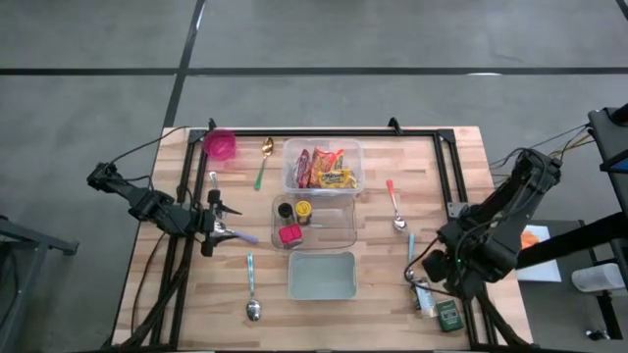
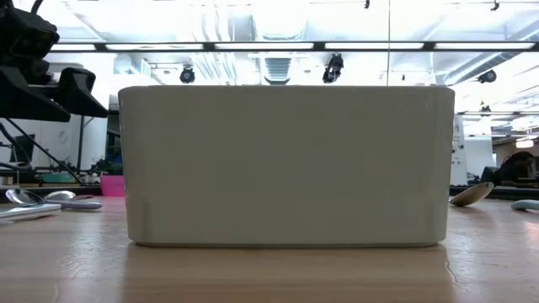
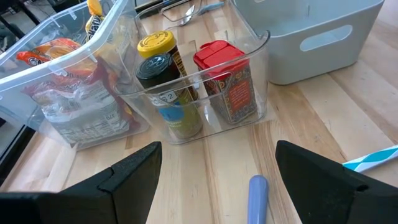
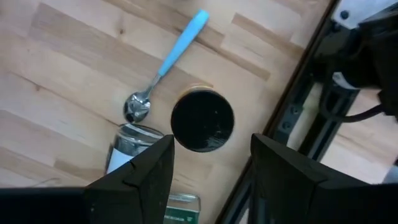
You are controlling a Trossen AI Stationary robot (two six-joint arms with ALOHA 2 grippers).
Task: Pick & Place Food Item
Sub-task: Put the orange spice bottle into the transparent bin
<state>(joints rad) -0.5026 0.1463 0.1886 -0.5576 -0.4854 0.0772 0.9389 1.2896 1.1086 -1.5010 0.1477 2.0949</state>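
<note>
The left gripper (image 1: 228,232) hovers with jaws wide and empty above a purple-handled spoon (image 3: 257,198) at the table's (image 1: 392,294) left side, facing a clear bin (image 3: 249,56) holding a red-capped jar (image 3: 225,79) and two other jars. At the right edge, the right gripper (image 4: 211,163), jaws apart and empty, hangs over a black-lidded jar (image 4: 202,121) beside a blue-handled spoon (image 4: 165,67). Snack packets (image 1: 324,169) sit in the rear clear tub.
</note>
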